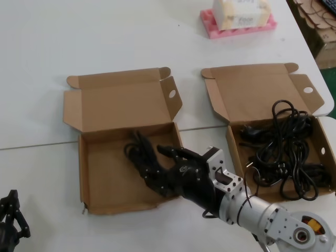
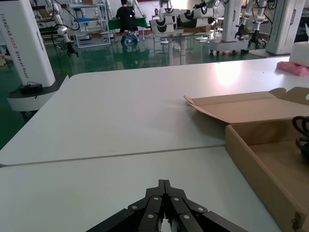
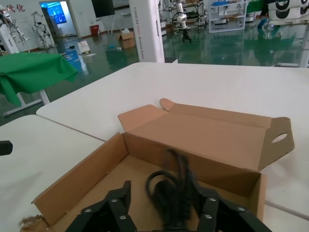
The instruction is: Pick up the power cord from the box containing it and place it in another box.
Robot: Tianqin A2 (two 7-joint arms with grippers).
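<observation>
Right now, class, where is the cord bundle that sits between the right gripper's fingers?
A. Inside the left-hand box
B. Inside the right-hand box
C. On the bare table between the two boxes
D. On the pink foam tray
A: the right gripper reaches into the left-hand box, and the cord bundle between its fingers lies within that box's walls.

Two open cardboard boxes are counted on the white table [image 1: 42,63]: the left box [image 1: 97,202] and the right box [image 1: 233,144]. One cord bundle [image 1: 137,152] is seen in the left; a tangled pile of cords [image 1: 286,152], uncountable, fills the right. One pink foam tray [image 1: 215,30] carries one white pack [image 1: 241,13].
</observation>
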